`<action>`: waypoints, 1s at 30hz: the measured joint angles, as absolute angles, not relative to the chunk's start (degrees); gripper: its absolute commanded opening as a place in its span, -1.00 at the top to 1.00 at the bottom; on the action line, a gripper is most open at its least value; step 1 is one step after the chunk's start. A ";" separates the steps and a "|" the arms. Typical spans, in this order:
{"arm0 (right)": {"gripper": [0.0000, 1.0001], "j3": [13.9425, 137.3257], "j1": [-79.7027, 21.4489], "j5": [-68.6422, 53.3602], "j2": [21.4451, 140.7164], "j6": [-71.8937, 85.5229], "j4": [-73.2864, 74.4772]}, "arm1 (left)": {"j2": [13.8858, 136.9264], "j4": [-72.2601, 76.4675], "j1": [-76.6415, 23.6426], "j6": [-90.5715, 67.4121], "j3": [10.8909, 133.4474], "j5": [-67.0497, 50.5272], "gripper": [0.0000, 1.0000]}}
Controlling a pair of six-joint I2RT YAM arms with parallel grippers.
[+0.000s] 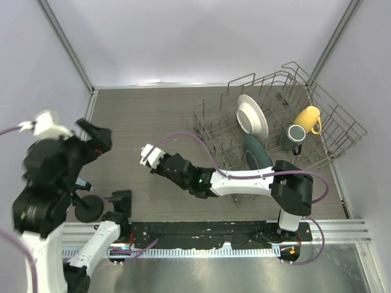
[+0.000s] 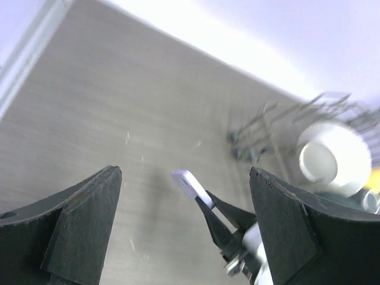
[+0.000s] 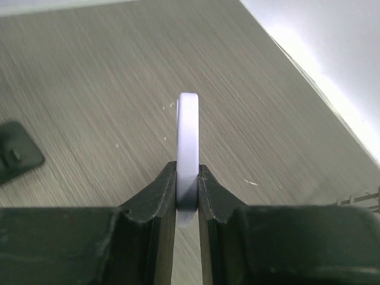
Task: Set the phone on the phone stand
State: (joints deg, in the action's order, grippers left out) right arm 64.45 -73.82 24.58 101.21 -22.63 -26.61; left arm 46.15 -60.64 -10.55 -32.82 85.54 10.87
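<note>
1. Right pincer (image 3: 188, 173): closed on the phone (image 3: 189, 127), one black finger pressed against each flat face. Reached out from the right arm to above the middle of the bench (image 1: 153, 116).
2. Phone: held edge-on and upright in the right wrist view, pale rim facing the camera. Carried above the grey wood-grain bench surface. Seen from the top view as a pale shape at the tip of the right arm. Not on the stand.
3. Phone stand (image 1: 89, 207): black, with its blocky, angular body resting on the bench at the near left, just beside the left arm. Well apart from the phone.
4. Left pincer (image 1: 96, 135): open and holding nothing, fingers (image 2: 77, 214) spread wide. Raised over the left side of the bench and pointed towards the phone.
5. Dish rack (image 1: 333, 131): grey wire, at the far right of the bench.
6. Rack contents: white plate (image 1: 252, 115) on edge, dark dish (image 1: 256, 152) on edge, dark green mug (image 1: 295, 137), yellow mug (image 1: 308, 119).
</note>
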 measured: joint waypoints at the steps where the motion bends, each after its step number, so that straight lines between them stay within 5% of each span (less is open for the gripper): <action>1: 0.99 66.24 -73.06 24.27 100.84 -19.88 -24.03 | 44.45 -60.53 -10.55 -32.86 86.70 12.10 -0.85; 15: 0.99 93.27 -77.52 8.93 107.74 -9.13 -8.32 | 39.79 -63.13 -10.90 -33.63 96.49 19.99 -0.85; 30: 0.99 95.18 -80.23 -0.32 118.04 -16.05 -6.48 | 37.58 -62.87 -11.20 -34.54 91.11 16.93 -0.91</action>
